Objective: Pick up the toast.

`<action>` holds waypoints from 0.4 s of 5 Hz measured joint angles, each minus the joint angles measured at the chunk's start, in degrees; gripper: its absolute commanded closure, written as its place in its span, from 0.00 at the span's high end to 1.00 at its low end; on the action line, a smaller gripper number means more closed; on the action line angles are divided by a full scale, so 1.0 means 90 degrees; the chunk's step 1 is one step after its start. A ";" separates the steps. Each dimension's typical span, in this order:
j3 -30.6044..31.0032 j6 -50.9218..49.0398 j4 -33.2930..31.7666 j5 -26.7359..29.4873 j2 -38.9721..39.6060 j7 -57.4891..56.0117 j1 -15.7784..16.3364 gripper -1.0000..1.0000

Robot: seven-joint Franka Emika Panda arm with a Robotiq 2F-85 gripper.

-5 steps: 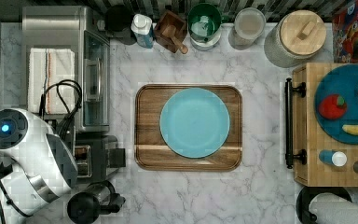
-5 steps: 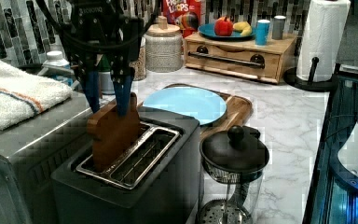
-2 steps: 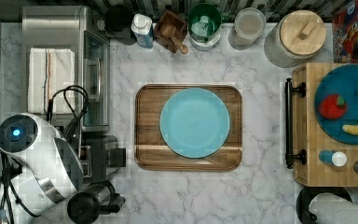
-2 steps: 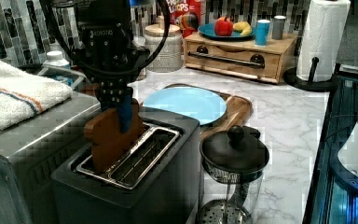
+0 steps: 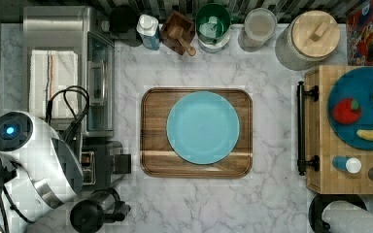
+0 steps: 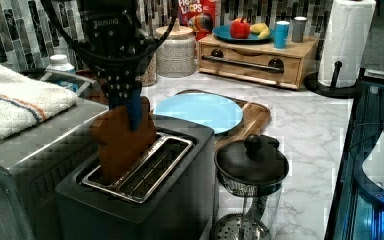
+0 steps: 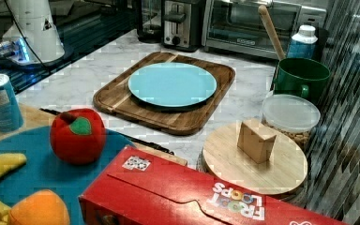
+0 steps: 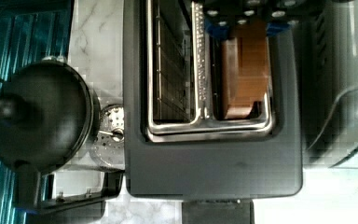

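Top view: the white arm (image 5: 31,165) covers the lower part of the top view's left, with the toaster (image 5: 102,162) showing past its edge and the French press (image 5: 94,213) below it; the light blue plate (image 5: 203,127) on the wooden tray (image 5: 148,131) lies near the top view's middle, the toaster oven (image 5: 65,63) above the arm with a folded towel (image 5: 53,80) on its roof. Left view: the gripper (image 6: 130,107) hangs straight down over the toaster (image 6: 145,200), its blue fingers (image 6: 134,111) clamped on the toast (image 6: 122,140), a reddish-brown slice standing upright with its lower part down in the slot farther from the French press (image 6: 250,185); the slot beside it, on the French press side of the gripper, holds nothing. The plate (image 6: 200,111) and tray (image 6: 252,117) sit beyond the gripper, the towel (image 6: 20,97) on the toaster oven to the left view's left of it. Right view: the toaster (image 7: 183,23) stands far back next to the toaster oven (image 7: 258,26); the plate (image 7: 172,84) rests on the tray (image 7: 122,101). Wrist view: looking down between the blue fingers (image 8: 214,29), the toast (image 8: 244,70) is pinched edge-on inside one slot of the toaster (image 8: 214,163), directly under the gripper (image 8: 242,28); the French press lid (image 8: 39,114) lies off on the empty-slot side.
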 measured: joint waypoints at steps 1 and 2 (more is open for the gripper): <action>-0.0006 -0.0208 0.0168 0.0004 -0.0010 -0.0267 -0.0044 0.00; -0.0047 -0.0670 0.0354 0.0145 -0.0075 -0.0609 -0.0117 0.00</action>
